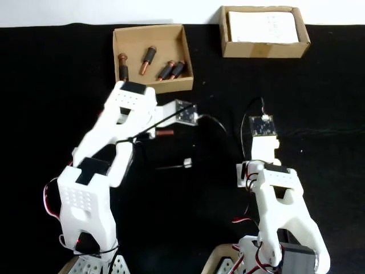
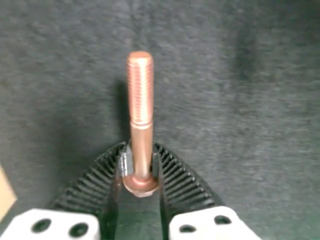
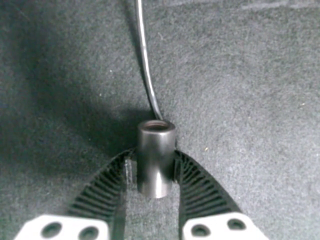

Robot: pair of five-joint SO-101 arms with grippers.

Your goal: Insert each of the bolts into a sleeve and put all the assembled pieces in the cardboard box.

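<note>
Left wrist view: left gripper (image 2: 140,167) clamped just above the head of a copper-coloured threaded bolt (image 2: 140,110), shank jutting forward; right wrist view: right gripper (image 3: 156,172) clamped on a dark cylindrical metal sleeve (image 3: 156,155), bore open, over black cloth (image 3: 250,100). High view: brown cardboard box (image 1: 165,45) holding four sleeved bolts (image 1: 149,60); second cardboard box (image 1: 265,50) holding white paper (image 1: 262,25); the held bolt hangs near the first box.
</note>
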